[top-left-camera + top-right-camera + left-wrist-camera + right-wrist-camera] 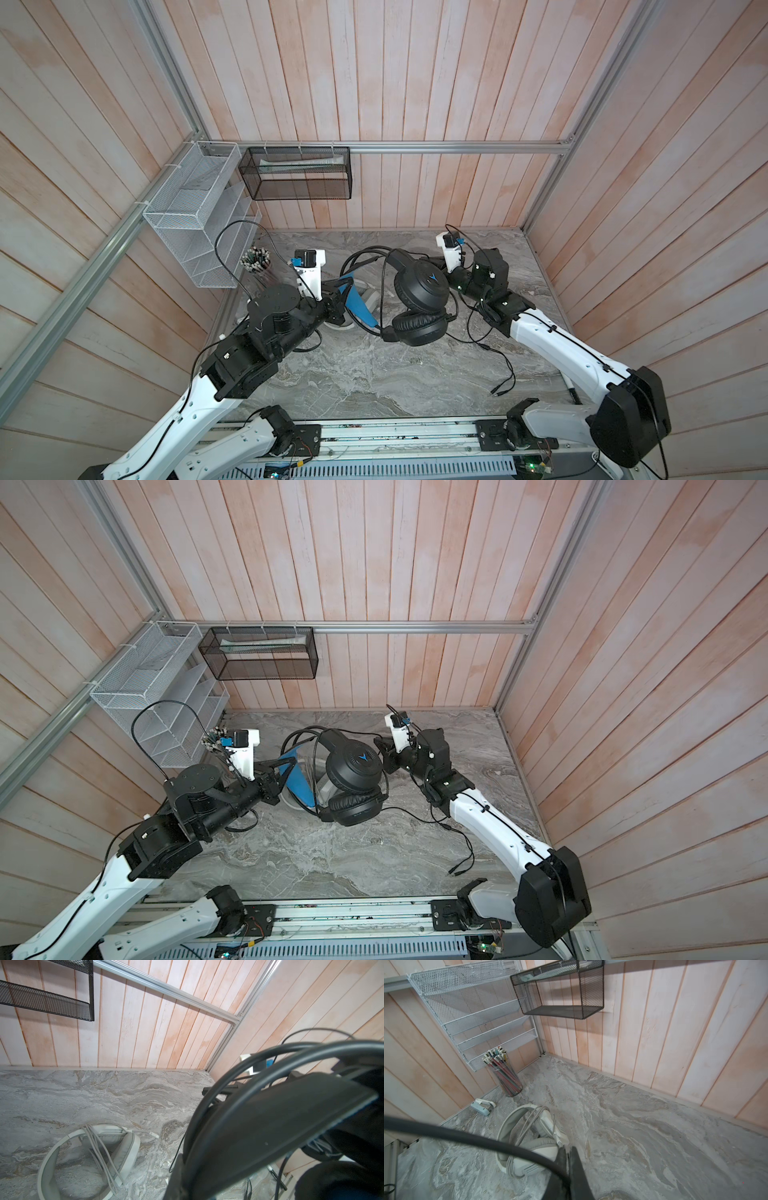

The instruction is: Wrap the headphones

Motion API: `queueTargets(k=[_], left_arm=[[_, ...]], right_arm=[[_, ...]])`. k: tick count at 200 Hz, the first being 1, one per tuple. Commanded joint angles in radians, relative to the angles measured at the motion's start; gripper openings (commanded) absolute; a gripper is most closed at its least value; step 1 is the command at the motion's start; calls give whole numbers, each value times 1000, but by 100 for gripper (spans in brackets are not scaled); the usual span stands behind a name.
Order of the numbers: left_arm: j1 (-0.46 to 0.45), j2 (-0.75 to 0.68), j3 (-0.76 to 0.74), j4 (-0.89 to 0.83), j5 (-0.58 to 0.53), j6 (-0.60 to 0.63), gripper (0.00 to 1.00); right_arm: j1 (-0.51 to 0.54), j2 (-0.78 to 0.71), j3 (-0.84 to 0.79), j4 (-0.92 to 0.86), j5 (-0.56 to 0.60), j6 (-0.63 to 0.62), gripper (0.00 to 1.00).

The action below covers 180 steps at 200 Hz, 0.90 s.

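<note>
Black headset [419,286] hung between both arms, above the white headset [89,1155] lying on the tabletop [374,374]. The left gripper [289,766] clamped its blue-lined headband [359,305]. The right gripper [566,1159] pinched the black cable [505,361], whose unwound tail trailed on the right arm's side, nearer that gripper.

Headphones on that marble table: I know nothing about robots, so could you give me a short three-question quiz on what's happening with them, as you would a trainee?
1. True or false: the white headphones lie on the table with their own cable wound around them.
2. What does the right gripper pinch? A) the black cable B) a pencil C) the white headband
3. Fill in: the left gripper holds the black headphones by the headband, whose lining is ____.

Key: 1 true; 2 A; 3 blue.
</note>
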Motion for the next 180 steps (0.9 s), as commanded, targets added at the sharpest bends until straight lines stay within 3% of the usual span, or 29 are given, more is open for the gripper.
queueTargets(k=[1, 32, 92, 120, 132, 157, 180], left_arm=[[-3, 6, 93, 112, -23, -110, 0], [-3, 60, 169, 74, -14, -142, 0], [-3, 102, 224, 63, 129, -218, 0], [-2, 87, 238, 34, 79, -243, 0], [-2, 90, 256, 10, 71, -238, 0], [-2, 126, 315, -50, 71, -227, 0], [-2, 158, 363, -87, 61, -210, 0]], right_arm=[[41, -33, -51, 84, -19, 20, 9], [62, -31, -117, 144, -16, 49, 13], [61, 65, -77, 136, 52, 33, 3], [59, 83, -102, 207, -12, 66, 5], [61, 64, -150, 277, -32, 85, 12], [60, 0, -248, 388, -67, 127, 44], [65, -67, -356, 476, -105, 190, 67]])
